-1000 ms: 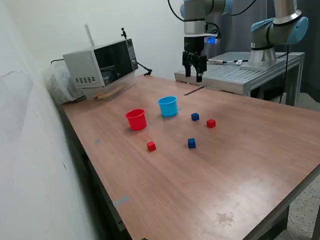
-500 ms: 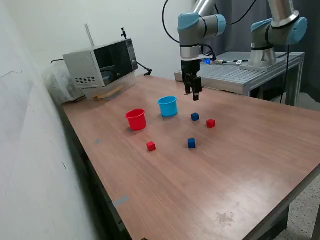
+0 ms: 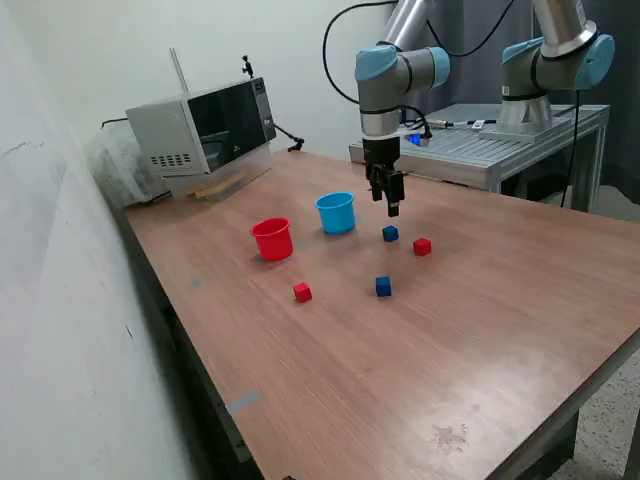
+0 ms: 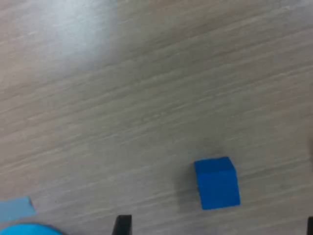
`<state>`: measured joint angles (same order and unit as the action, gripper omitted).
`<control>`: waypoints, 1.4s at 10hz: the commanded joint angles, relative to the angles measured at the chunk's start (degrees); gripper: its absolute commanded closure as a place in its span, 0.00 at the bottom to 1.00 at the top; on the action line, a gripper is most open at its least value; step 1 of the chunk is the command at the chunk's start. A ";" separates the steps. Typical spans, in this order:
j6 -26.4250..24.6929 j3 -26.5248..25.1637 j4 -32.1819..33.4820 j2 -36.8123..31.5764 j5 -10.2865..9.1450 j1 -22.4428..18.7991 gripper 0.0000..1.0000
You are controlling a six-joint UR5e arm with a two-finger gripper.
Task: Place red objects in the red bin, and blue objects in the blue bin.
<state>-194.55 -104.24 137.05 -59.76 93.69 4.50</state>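
We count nothing sorted yet: both red cubes and both blue cubes sit on the table [image 3: 480, 330], and as far as we can see the red cup [image 3: 272, 239] and the light blue cup [image 3: 336, 212] hold nothing, though their insides are only partly visible. Our gripper [image 3: 391, 208] hangs just above the nearer blue cube [image 3: 390, 233], which lies almost directly under the jaws; in the wrist view that cube [image 4: 216, 182] rests on the wood between the two finger tips seen at the frame edge, untouched. The jaws stand apart and hold nothing. The light blue cup is close beside the jaws, the red cup farther off beyond it. One red cube [image 3: 422, 246] lies just past the targeted cube on the side away from the cups; the second blue cube [image 3: 383, 286] and the second red cube [image 3: 302, 291] lie well apart from the jaws, nearer the camera. We judge all four placements remain, beginning with this blue cube
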 commanded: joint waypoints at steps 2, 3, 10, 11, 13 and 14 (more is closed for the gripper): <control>1.71 0.44 0.33 1.84 0.00 -0.28 0.00; 2.41 0.44 0.33 2.19 0.00 -0.37 0.00; 9.97 0.97 0.77 5.27 -0.53 -0.55 0.00; 10.41 0.89 0.77 5.45 -0.53 -0.55 0.00; 11.73 0.89 0.85 5.62 -1.40 -0.55 0.00; 11.82 0.88 1.81 5.62 -1.49 -0.46 1.00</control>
<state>-183.27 -103.33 138.12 -54.25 92.54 3.96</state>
